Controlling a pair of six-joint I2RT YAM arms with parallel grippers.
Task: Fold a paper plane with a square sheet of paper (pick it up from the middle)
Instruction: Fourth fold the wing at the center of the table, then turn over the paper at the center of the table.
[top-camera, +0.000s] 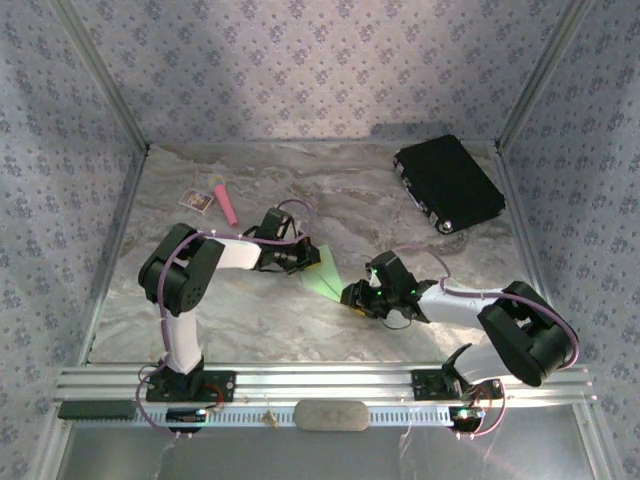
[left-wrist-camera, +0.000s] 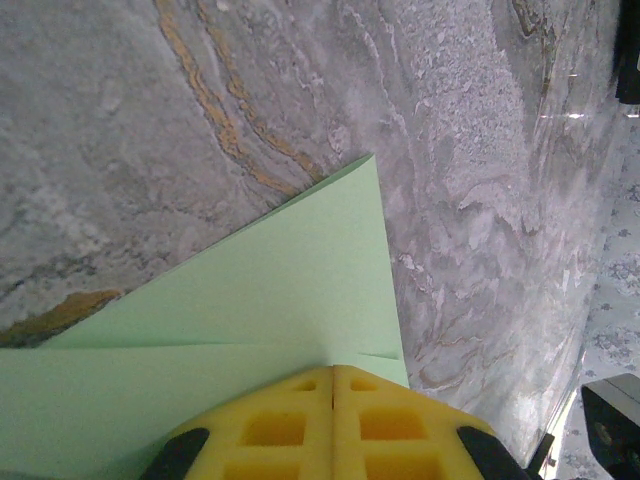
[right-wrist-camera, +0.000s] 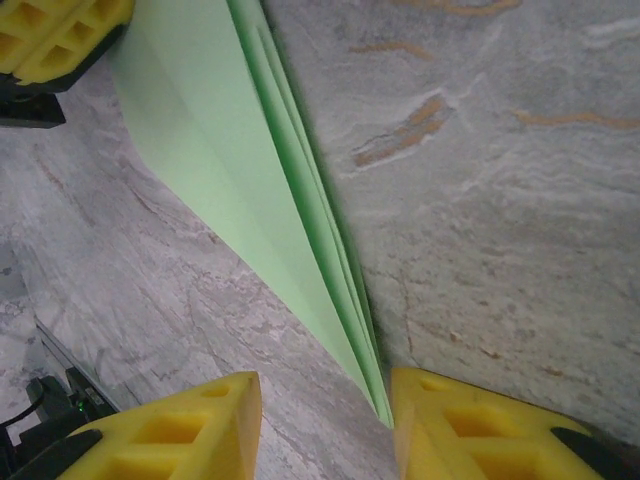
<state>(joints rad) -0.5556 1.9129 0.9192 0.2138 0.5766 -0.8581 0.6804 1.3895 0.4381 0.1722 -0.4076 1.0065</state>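
Plane (top-camera: 322, 272) is pinned on the table (top-camera: 300, 190), its wide end clenched by the left gripper (left-wrist-camera: 333, 372); the right gripper (right-wrist-camera: 322, 395) is held open astride the tip, which should be pinched squarely on the crease.

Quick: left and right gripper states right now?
Left gripper: closed, pinching the paper plane.
Right gripper: open, with the plane's pointed tip between its fingers, not gripped.
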